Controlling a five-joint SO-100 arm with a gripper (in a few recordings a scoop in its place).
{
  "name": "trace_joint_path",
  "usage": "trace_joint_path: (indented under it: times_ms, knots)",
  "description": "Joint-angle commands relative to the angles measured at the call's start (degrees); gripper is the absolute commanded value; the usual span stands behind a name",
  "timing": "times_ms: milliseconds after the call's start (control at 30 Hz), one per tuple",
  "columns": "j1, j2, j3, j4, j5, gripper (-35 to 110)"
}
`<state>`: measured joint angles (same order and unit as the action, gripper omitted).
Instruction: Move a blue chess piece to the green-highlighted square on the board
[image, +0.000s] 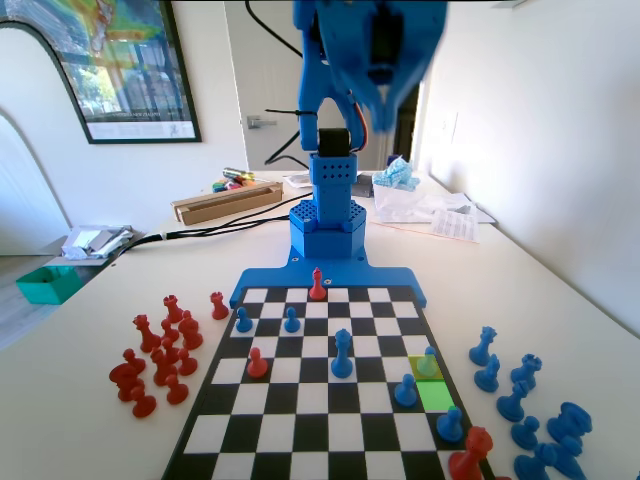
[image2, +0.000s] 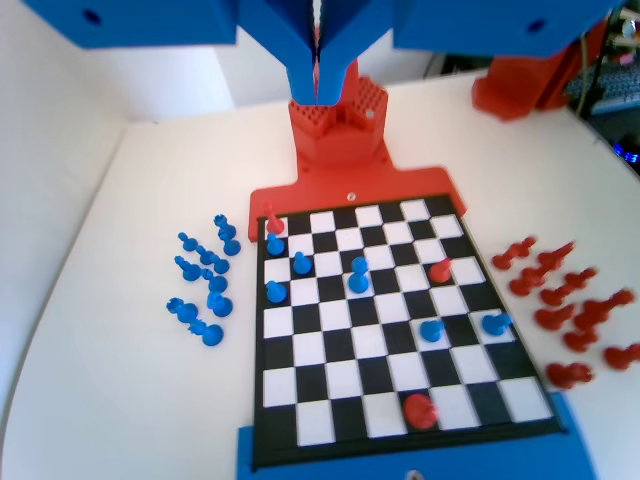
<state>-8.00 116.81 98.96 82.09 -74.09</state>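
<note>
High above the board (image2: 300, 425), the gripper (image2: 317, 60) hangs pressed together; fixed view alone shows the green-highlighted square (image: 436, 395).

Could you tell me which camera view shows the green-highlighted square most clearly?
The fixed view: the green-highlighted square glows bright lime there, empty, directly in front of the yellow-tinted square that holds the blue chess piece. In the wrist view the board appears plain black and white, without coloured tint, so the square cannot be picked out.
</note>
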Motion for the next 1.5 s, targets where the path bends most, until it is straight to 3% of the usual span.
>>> trace_joint_path:
  times_ms: [0, 467, 867, 1467]
  knots:
    - [-1.58, -5.71, -1.05, -3.34, 3.69, 2]
    - [-9.23, -26.46, 1.76, -17.49, 12.04, 12]
    - [-13.45, -33.31, 8.00, -24.08, 10.37, 14]
    - [-12.83, -42.71, 3.08, -28.12, 8.70, 15]
